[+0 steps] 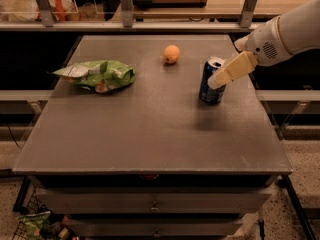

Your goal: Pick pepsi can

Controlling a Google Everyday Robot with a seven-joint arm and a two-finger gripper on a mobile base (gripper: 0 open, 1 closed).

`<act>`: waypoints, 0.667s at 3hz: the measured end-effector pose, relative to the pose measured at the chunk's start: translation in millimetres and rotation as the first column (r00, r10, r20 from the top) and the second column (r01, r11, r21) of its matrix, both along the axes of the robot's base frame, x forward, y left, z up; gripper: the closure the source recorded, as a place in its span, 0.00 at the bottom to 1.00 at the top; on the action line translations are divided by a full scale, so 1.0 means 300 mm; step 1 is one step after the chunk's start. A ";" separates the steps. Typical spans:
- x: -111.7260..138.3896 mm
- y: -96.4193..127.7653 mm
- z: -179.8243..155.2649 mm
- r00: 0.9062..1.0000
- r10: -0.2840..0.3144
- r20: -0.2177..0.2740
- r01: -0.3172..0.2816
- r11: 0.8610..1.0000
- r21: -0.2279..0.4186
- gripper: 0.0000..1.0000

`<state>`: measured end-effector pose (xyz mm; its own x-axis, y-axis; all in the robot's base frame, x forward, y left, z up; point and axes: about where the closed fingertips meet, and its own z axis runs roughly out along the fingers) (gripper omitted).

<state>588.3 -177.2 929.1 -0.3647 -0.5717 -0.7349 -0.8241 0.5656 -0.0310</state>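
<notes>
Can (209, 91): upright on the right of the table (150, 129), upper right side hidden by the gripper.
Gripper (215, 82): against the can's top; whether it grips, cannot tell; arm cut off at the right.
Orange (171, 54): apart, behind-left.

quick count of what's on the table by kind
drink cans: 1 (pepsi can)
fruit: 1 (orange)
snack bags: 1 (green chip bag)
total: 3
the gripper is at the pepsi can's upper part, reaching in from the right
</notes>
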 end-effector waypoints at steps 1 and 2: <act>0.013 0.004 -0.031 1.000 -0.003 -0.004 0.003 1.000 0.009 0.00; -0.012 0.016 -0.061 1.000 0.009 -0.007 -0.009 1.000 0.021 0.00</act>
